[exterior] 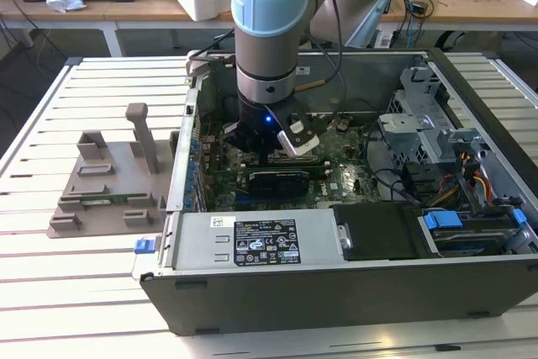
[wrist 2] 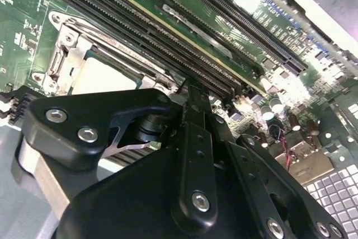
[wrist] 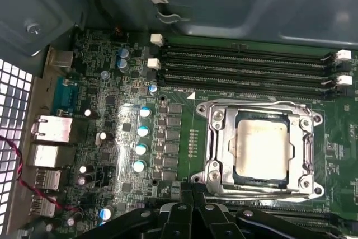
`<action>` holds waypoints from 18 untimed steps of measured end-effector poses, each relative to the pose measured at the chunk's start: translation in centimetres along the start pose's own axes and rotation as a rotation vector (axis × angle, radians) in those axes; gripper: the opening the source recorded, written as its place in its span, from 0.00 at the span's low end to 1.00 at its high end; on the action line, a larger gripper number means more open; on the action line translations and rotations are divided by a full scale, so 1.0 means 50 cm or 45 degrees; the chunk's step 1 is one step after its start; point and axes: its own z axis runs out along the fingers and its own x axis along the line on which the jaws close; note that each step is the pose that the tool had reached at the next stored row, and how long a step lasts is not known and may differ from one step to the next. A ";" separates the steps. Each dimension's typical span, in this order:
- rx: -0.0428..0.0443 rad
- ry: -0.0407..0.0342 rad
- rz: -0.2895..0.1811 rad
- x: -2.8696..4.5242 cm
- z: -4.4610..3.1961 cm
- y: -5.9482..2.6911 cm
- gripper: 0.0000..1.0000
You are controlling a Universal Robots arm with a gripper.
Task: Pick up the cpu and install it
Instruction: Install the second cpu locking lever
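The cpu [wrist: 262, 148] lies flat in its socket frame [wrist: 215, 155] on the motherboard [wrist: 112, 110], beside 4 memory slots [wrist: 246, 68]. The gripper [wrist: 193, 194] hangs just beside the socket, fingers pressed together, holding nothing.

The cpu [wrist: 262, 149] is seen as a flat square chip with a pale silvery top and a thin dark rim. It is seated level inside the metal socket frame [wrist: 215, 144] on the green motherboard [wrist: 184, 116], beside the memory slots [wrist: 246, 68]. In the second wrist view it [wrist 2: 103, 76] is partly hidden.
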 end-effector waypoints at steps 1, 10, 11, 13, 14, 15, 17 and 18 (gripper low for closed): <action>-0.001 0.0001 -0.001 0.000 0.001 0.002 0.11; -0.023 -0.0007 -0.006 -0.005 0.012 0.011 0.11; -0.029 -0.0015 -0.006 -0.006 0.012 0.010 0.11; -0.031 -0.0016 -0.006 -0.006 0.008 0.011 0.11; -0.031 -0.0015 -0.006 -0.006 0.003 0.012 0.11; -0.031 -0.0014 -0.006 -0.007 -0.005 0.014 0.11; -0.020 -0.0004 -0.006 -0.010 -0.011 0.018 0.11; -0.003 0.0018 -0.006 -0.015 -0.010 0.020 0.11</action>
